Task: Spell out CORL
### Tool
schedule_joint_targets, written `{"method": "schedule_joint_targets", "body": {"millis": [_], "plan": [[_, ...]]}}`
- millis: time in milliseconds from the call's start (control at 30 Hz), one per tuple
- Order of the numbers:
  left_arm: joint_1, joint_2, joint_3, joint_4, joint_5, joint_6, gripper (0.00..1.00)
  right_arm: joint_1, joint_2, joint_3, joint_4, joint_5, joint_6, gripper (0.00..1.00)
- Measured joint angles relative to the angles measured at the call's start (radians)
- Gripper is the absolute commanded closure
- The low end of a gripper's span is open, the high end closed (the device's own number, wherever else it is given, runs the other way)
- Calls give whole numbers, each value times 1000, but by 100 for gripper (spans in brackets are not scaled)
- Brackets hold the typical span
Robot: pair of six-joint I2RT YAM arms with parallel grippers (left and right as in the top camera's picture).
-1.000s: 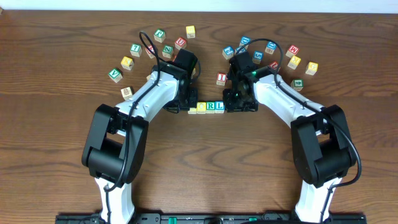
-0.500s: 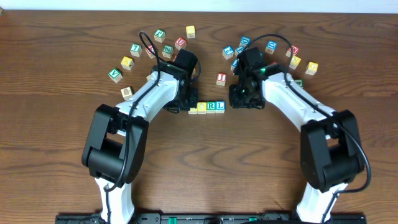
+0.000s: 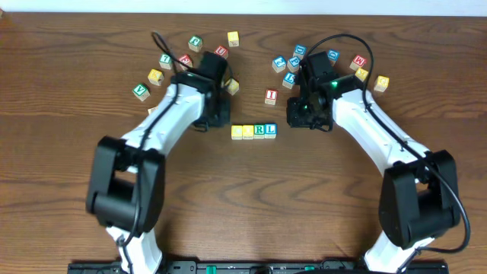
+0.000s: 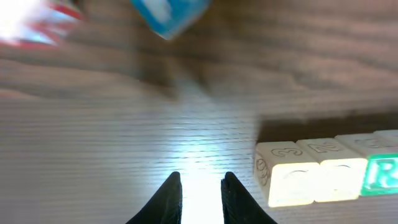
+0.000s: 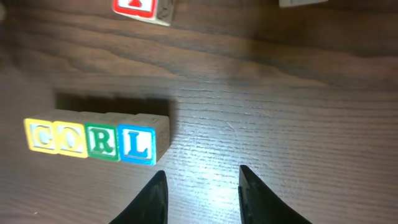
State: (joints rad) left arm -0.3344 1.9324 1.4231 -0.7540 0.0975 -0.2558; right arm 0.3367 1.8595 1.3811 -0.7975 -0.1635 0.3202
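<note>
The right gripper [image 5: 202, 198] hangs over bare wooden table [image 5: 292, 130], fingers partly open and holding nothing. Just ahead on its left lies the CORL row [image 5: 93, 141]: four cubes touching side by side, yellow C, yellow O, green R, blue L, with the L end nearest. The left gripper [image 4: 200, 196] is empty, its fingers parted by a narrow gap, the row's yellow end just ahead on its right; farther out sit a red-lettered cube [image 5: 142, 7] and a blurred blue cube [image 4: 168, 15].
</note>
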Motion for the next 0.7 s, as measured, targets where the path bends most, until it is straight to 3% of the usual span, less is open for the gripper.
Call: {"method": "schedule_joint_targets", "body": {"millis": [167, 433, 700], "plan": [[36, -110, 0, -6, -24, 19, 77, 0, -38, 0, -4, 1, -1, 67], [85, -247, 0, -8, -31, 30, 62, 0, -47, 0, -7, 0, -2, 65], [140, -348, 0, -8, -34, 29, 59, 0, -47, 0, -7, -7, -12, 62]]}}
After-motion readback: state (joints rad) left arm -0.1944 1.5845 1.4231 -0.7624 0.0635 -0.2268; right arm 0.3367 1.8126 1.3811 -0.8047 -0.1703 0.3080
